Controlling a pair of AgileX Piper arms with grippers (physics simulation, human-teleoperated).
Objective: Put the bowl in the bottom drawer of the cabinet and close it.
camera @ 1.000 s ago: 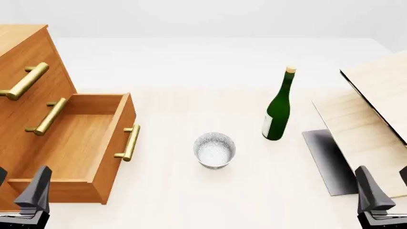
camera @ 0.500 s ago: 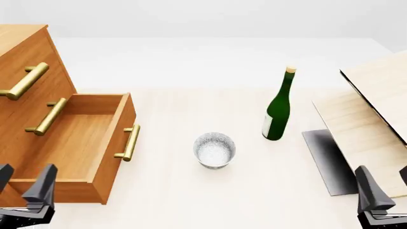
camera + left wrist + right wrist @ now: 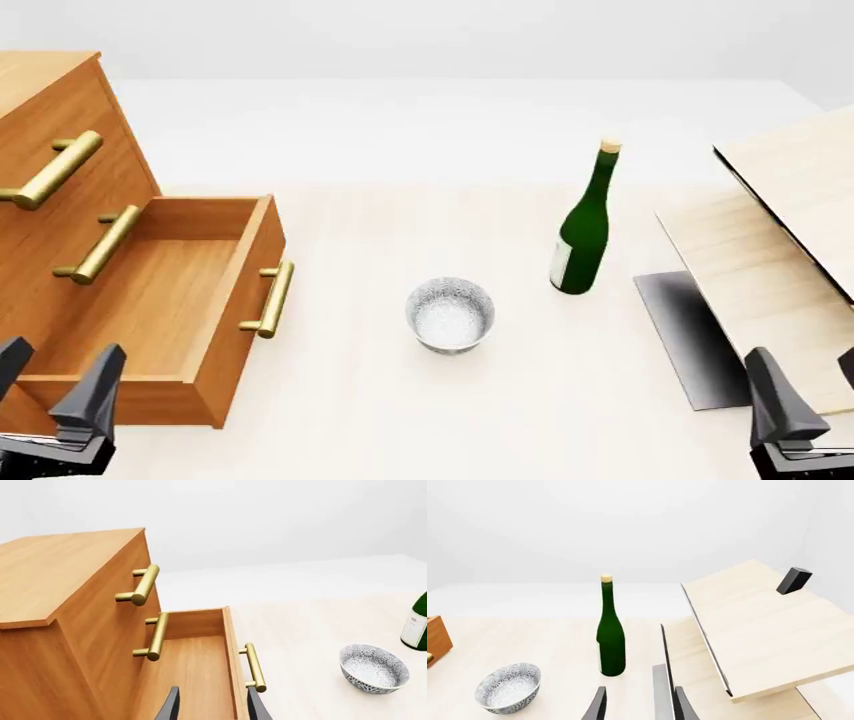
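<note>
Front view: the bowl (image 3: 451, 314) stands upright on the table (image 3: 400, 420), mouth up, between the open bottom drawer (image 3: 147, 300) and the green bottle (image 3: 585, 225), apart from both. The drawer is pulled out of the cabinet (image 3: 54, 150) toward the table's middle, its long axis running across that pull; its brass handle (image 3: 271, 299) lies across the front, facing the bowl. The left gripper (image 3: 51, 385) hangs low by the drawer's near corner, fingers spread, holding nothing. The right gripper (image 3: 814, 395) sits at the lower right edge beside the pale boards (image 3: 774, 250), fingers apart and empty.

Left wrist view: the left gripper (image 3: 210, 705) shows two spread fingertips over the drawer (image 3: 193, 665). The bowl (image 3: 373, 669) rests beyond the handle (image 3: 253, 667), beside the bottle (image 3: 417, 622).

Right wrist view: the right gripper (image 3: 637, 705) is spread. The bowl (image 3: 508, 687) sits upright near the bottle (image 3: 610, 635), the boards (image 3: 760, 630) on the other side.
</note>
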